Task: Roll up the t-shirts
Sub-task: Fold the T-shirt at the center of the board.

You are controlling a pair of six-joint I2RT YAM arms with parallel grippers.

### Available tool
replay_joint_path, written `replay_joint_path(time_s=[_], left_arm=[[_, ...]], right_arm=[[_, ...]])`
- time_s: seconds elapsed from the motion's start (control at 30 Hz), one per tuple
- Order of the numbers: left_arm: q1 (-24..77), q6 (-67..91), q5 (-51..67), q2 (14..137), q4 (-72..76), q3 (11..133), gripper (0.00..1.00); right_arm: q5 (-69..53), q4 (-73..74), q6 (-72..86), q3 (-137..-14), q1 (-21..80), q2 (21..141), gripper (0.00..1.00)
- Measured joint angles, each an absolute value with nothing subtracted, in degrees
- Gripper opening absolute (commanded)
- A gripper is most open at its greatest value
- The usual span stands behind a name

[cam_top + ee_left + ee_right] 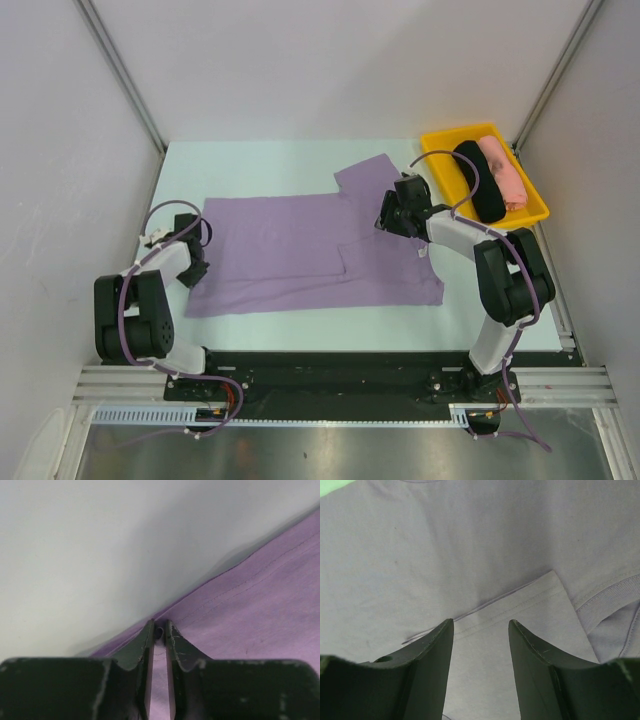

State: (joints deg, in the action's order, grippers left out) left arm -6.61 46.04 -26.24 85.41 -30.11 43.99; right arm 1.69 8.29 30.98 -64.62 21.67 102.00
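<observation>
The lavender t-shirt [300, 250] lies spread flat across the middle of the table, one sleeve [365, 175] pointing to the back. My left gripper [199, 266] sits low at the shirt's left hem. In the left wrist view its jaws [159, 630] stand almost together, with a small fold of the purple hem [260, 605] pinched at their tips. My right gripper [388, 216] hovers over the shirt's right part. Its fingers [481, 625] stand wide apart above a folded-over sleeve [520, 610] with nothing between them. The neck rib [615, 595] shows at the right edge.
A yellow tray [535, 213] stands at the back right and holds a black cloth bundle [480, 185] and a pink cloth bundle [502, 172]. White walls close in the table on the left, back and right.
</observation>
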Motion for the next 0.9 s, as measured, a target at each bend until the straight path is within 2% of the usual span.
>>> replay_joint_path(time_s=[0.37, 0.5, 0.67, 0.9], left_arm=[[-6.35, 46.0, -26.41, 83.15, -31.07, 43.53, 0.05], [-6.33, 45.89, -26.41, 80.82, -31.42, 42.63, 0.0], [-6.33, 44.97, -26.3, 79.05, -31.86, 42.39, 0.0], [-6.33, 43.75, -26.02, 77.36, -31.77, 42.37, 0.0]], right_arm=[[2.02, 8.29, 30.92, -64.62, 21.67, 102.0, 0.53], [2.81, 8.29, 30.33, -64.62, 21.52, 102.0, 0.58], [5.06, 8.14, 28.36, -64.62, 21.12, 102.0, 0.61], [10.02, 8.03, 26.39, -64.62, 20.34, 102.0, 0.58]])
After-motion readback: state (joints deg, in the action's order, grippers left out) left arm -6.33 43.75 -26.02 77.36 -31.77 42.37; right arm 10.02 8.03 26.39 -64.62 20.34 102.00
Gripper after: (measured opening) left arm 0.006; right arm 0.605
